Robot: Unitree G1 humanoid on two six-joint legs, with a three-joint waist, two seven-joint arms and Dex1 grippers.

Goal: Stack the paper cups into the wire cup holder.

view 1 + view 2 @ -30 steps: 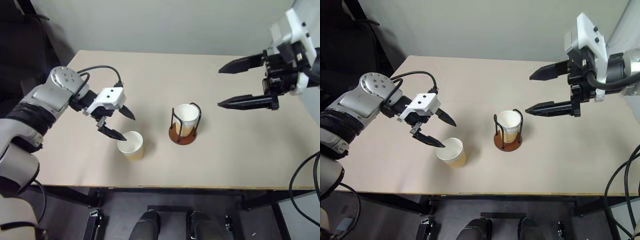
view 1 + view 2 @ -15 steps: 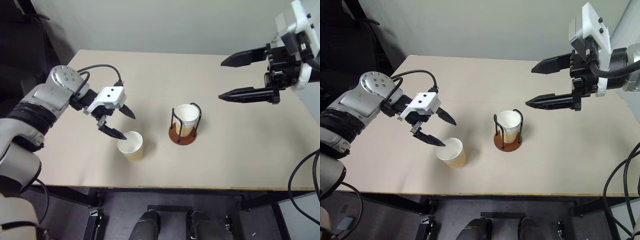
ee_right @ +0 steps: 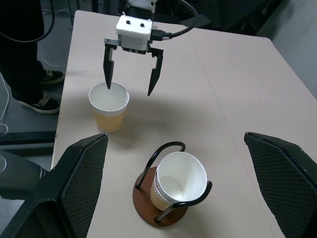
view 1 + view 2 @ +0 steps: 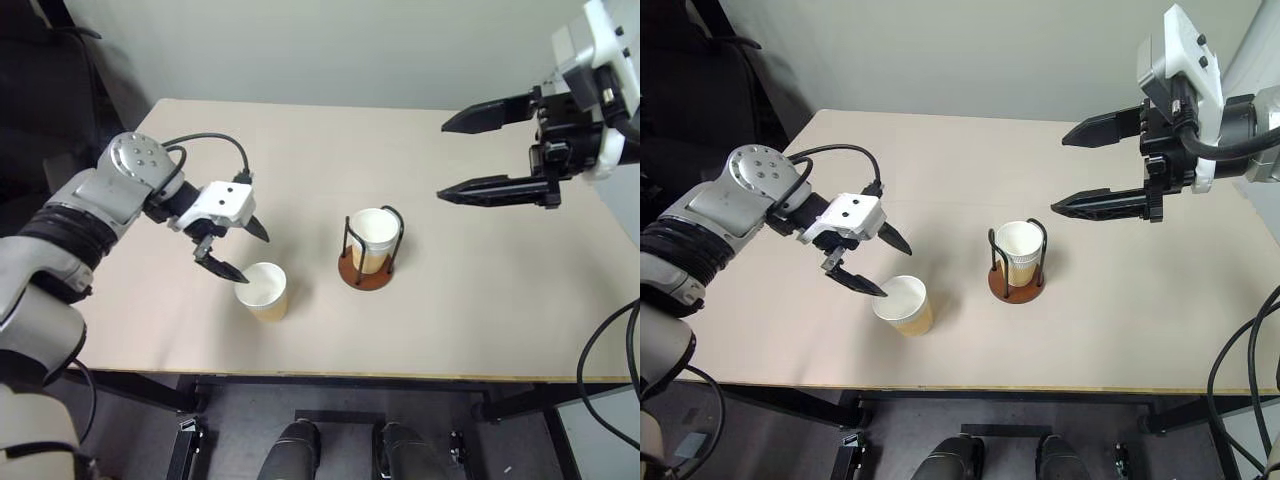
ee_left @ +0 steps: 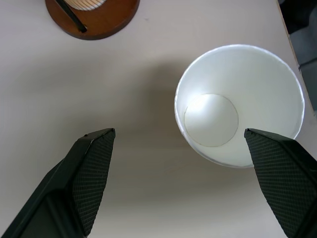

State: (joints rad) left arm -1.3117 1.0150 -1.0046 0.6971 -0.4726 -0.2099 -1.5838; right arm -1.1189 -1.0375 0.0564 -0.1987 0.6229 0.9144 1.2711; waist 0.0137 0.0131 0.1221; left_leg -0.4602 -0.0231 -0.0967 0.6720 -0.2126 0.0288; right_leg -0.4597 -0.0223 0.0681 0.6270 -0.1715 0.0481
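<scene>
A loose paper cup (image 4: 262, 290) stands upright near the table's front edge, tan outside and white inside. My left gripper (image 4: 252, 257) hangs open just above and left of it. One finger (image 5: 277, 168) is at the cup's rim (image 5: 240, 104) and the other is over bare table. To the right, the wire cup holder (image 4: 367, 272) has a paper cup (image 4: 372, 233) seated between its black loops. My right gripper (image 4: 442, 162) is open and empty, raised high over the table's right side and pointing left.
The beige table (image 4: 480, 300) has its front edge close below the loose cup and open surface to the right of the holder. A person's shoes (image 3: 42, 104) stand on the floor off the table's front edge. A dark chair (image 4: 40, 60) is at the far left.
My left wrist has rolled a little beside the loose cup. The right gripper sits slightly higher than a second ago. Both cups and the holder have stayed put.
</scene>
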